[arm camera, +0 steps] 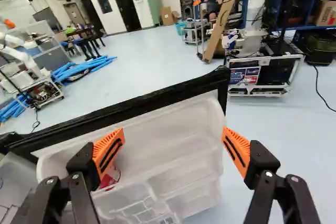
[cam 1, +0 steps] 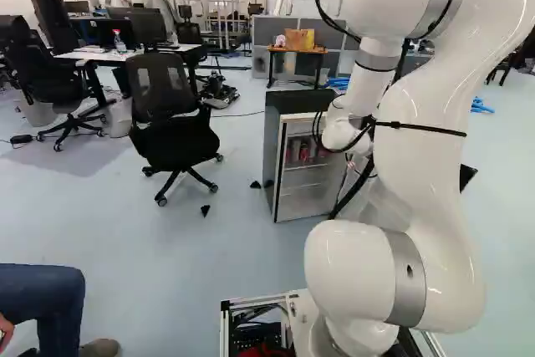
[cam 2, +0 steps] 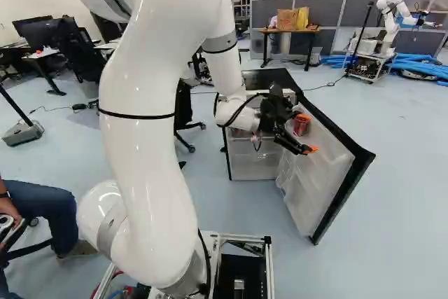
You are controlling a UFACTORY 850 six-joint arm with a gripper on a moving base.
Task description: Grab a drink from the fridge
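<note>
Drink can (cam 2: 302,124), ungripped, in the open fridge door (cam 2: 325,166), right of centre in the right base view. Tool (arm camera: 174,132) spread wide, near but not around it. With fridge (cam 1: 270,152) seemingly open enough, grasping and lifting out left.

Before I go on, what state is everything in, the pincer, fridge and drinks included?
Pincer: open, fingers wide apart, gripping nothing.
Fridge: upright on the floor.
Fridge door: swung wide open.
Red can: in the door's rack, not gripped.
Cans inside: on a shelf, visible through the open front.
Black office chair: unoccupied.
Bottle: upright on the desk.
</note>
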